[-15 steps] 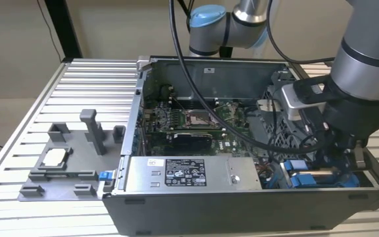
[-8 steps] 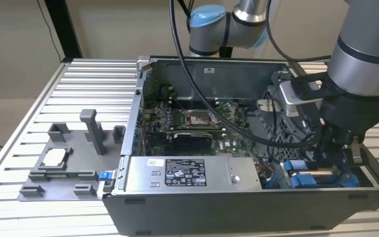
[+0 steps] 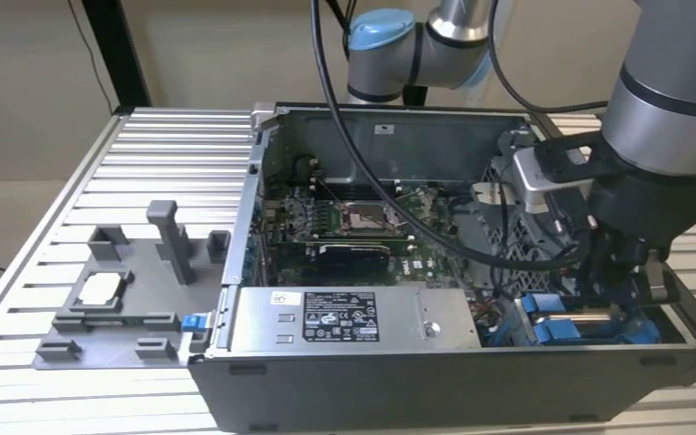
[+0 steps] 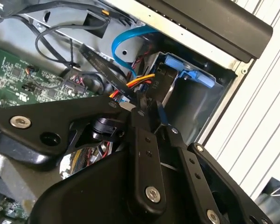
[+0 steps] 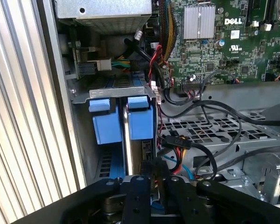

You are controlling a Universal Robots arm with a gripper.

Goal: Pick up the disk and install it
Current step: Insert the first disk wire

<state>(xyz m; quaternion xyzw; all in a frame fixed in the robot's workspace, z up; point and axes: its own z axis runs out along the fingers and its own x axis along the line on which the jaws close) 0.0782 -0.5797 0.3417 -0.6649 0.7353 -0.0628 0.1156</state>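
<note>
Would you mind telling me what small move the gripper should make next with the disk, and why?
Probably a short further push straight down into the bay. In the first wrist view the gripper sits at the end of the disk, whose blue bracket stands in its slot beside a second blue bracket; whether it is fully seated cannot be told.

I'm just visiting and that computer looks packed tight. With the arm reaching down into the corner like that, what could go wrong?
Two risks, as a guess. The tool sits among loose cables beside the drive slots, so it might snag or tug one. The disk stands on edge in its blue bracket, close beside a second blue bracket; if slightly tilted, it could jam against that neighbour or the metal bay rather than seat properly.
</note>
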